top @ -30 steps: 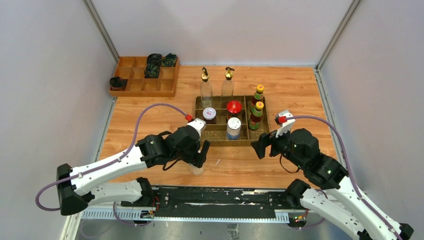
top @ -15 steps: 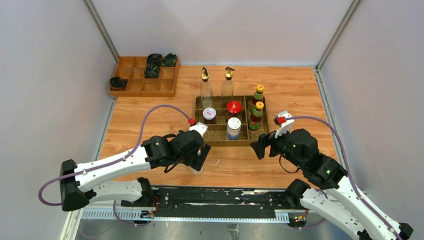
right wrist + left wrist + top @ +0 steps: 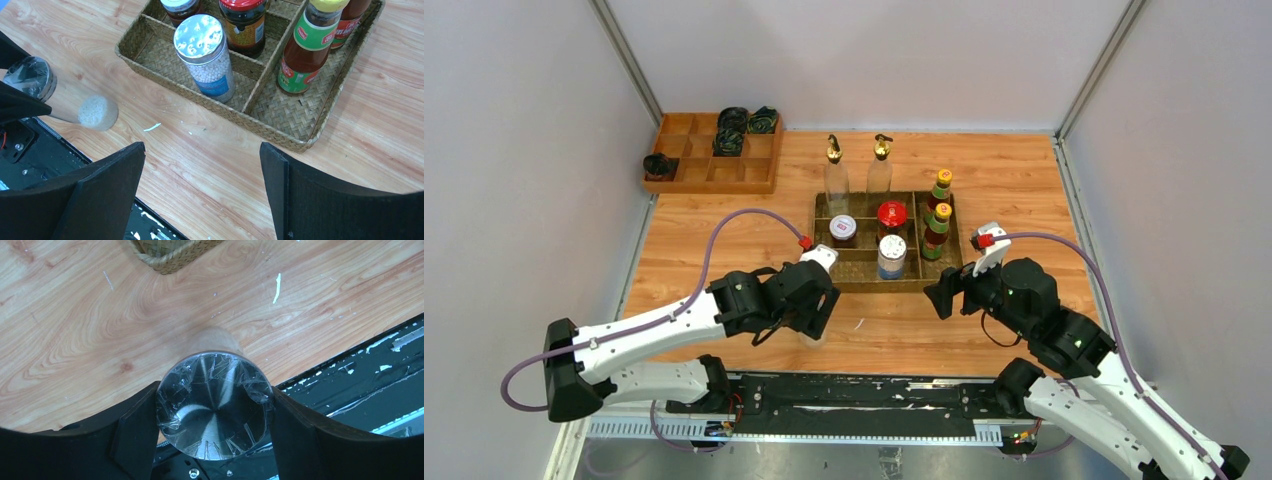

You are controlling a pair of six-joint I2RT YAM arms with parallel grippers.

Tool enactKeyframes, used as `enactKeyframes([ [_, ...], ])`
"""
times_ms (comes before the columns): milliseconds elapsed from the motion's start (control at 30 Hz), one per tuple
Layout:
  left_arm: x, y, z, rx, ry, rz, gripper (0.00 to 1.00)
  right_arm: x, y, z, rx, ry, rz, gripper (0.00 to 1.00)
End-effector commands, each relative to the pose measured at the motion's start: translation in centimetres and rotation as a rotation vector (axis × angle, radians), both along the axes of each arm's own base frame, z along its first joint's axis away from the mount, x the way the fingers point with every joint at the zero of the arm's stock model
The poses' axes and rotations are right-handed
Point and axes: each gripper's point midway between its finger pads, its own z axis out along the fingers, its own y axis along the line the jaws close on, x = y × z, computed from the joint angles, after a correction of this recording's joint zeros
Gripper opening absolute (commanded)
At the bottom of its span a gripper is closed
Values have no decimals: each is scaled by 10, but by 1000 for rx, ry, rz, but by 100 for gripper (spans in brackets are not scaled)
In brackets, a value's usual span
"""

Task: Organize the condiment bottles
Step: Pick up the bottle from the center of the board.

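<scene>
At the front edge of the table [image 3: 1024, 180], one silver-lidded shaker [image 3: 214, 415] is pinched at its lid by the left gripper [image 3: 215, 407] and stands upright (lid up, long axis vertical). The right gripper [image 3: 201, 147] is held spread and empty before the woven tray [image 3: 874, 284]. Inside the tray are counted a second shaker [image 3: 891, 256], a white-lidded jar [image 3: 843, 229], a red-lidded jar [image 3: 891, 215] and two sauce bottles [image 3: 937, 230] [image 3: 941, 188]. In its back compartments are two gold-spouted bottles [image 3: 836, 172] [image 3: 880, 168].
</scene>
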Motion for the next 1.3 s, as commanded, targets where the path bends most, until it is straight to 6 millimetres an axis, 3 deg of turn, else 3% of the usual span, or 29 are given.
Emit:
enactKeyframes([
  [0,3,-3,7,0,-13,9,61,0,1,1,20,2,-4,91],
  [433,15,-10,47,-62,-95,19,60,0,0,1,23,-2,-6,90],
  [967,21,-9,74,-81,-139,31,60,1,0,4,17,-5,-7,90],
  [1267,34,-2,86,-62,-189,63,61,0,0,7,22,-11,-5,90],
])
